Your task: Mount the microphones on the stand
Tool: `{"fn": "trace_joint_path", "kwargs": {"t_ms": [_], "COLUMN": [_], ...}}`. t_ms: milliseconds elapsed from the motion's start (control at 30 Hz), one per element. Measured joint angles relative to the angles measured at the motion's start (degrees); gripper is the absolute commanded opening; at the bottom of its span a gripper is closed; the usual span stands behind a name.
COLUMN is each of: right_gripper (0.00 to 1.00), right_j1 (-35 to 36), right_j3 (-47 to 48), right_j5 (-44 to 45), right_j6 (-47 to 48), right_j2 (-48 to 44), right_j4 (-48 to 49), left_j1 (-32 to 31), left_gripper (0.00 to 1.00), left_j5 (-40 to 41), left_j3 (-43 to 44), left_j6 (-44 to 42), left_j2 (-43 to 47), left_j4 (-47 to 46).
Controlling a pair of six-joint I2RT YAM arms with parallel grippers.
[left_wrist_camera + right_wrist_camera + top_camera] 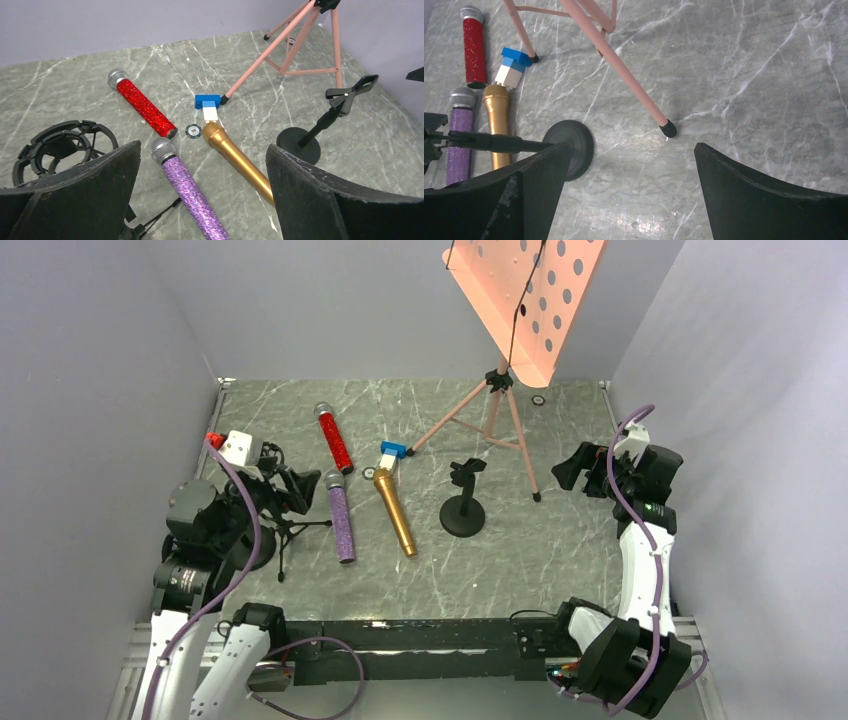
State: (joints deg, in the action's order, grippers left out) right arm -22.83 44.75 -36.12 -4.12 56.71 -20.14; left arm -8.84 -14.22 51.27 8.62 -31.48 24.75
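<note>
Three microphones lie side by side on the marble table: red (pixel 334 438), purple (pixel 342 520) and gold (pixel 395 512). A black round-base stand with a clip (pixel 463 502) stands to their right. My left gripper (pixel 290 490) is open and empty, hovering left of the purple microphone (pixel 192 195), which lies between its fingers in the left wrist view, with the gold one (pixel 240 160) by the right finger. My right gripper (pixel 570 468) is open and empty over bare table, right of the stand, whose base (pixel 571 145) shows by its left finger.
A black shock-mount tripod (pixel 62 147) sits under the left arm. A pink music stand's tripod (pixel 490 410) stands at the back, one foot (pixel 668 129) near my right gripper. A blue-and-white block (pixel 391 454) and a poker chip (pixel 194 131) lie by the gold microphone's head.
</note>
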Motion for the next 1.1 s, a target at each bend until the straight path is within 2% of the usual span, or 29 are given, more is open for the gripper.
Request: {"fn": "trace_joint_path", "kwargs": {"t_ms": [400,667,867,1100], "right_gripper": [1.0,1.0,1.0,1.0], "right_j1": [0.0,0.0,0.7,1.8], "right_j3": [0.0,-1.6,-3.6,-3.2], "right_j5": [-4.3,-14.9,-20.0,-20.3], "right_j6": [0.8,6.5,11.7,17.8], "right_j2": [-1.0,-2.5,-3.7,-3.6], "right_j4": [-0.4,-0.1,-1.2,-5.6], "left_j1": [0.0,0.0,0.0,0.0], "left_gripper": [0.99,0.99,0.99,0.99], "left_j5": [-6.8,-9.2,-3.0,14.4], "left_j3": [-0.3,1.6,7.8,13.2], "left_j6": [7.2,10.1,8.1,8.3], "left_j2": [-0.8,-6.8,-9.6,-10.9], "left_j4": [-1.7,0.5,6.1,13.2]}}
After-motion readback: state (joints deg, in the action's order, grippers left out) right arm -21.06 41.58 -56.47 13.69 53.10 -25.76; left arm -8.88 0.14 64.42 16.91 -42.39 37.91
